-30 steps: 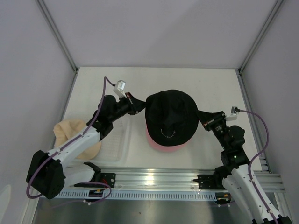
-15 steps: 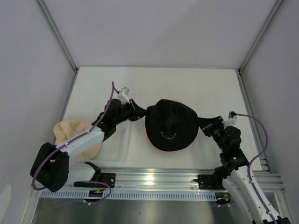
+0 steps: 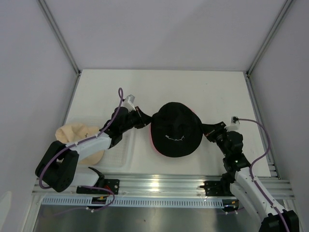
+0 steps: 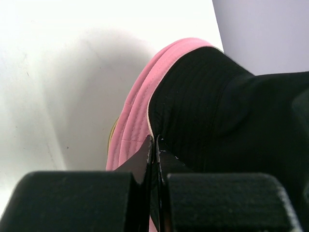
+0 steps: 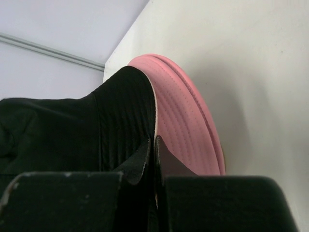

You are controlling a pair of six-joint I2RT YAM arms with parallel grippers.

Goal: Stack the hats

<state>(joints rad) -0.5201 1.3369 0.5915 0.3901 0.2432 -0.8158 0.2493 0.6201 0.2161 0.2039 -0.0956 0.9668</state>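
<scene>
A black hat (image 3: 176,129) with small white script lies on top of a pink hat (image 3: 153,144) at mid table; only a thin pink rim shows round it. My left gripper (image 3: 147,120) is shut on the black hat's left brim (image 4: 193,101), with the pink hat (image 4: 137,123) just beneath. My right gripper (image 3: 206,130) is shut on the black hat's right brim (image 5: 120,121), above the pink brim (image 5: 186,125). A beige hat (image 3: 77,137) lies at the left, partly under my left arm.
A clear shallow tray (image 3: 119,153) lies between the beige hat and the stack. The aluminium rail (image 3: 159,186) runs along the near edge. White walls and corner posts close in the table on three sides.
Both grippers have lowered the black hat onto the pink hat. It now covers nearly all of the pink, and both arms sit lower and nearer the table.
</scene>
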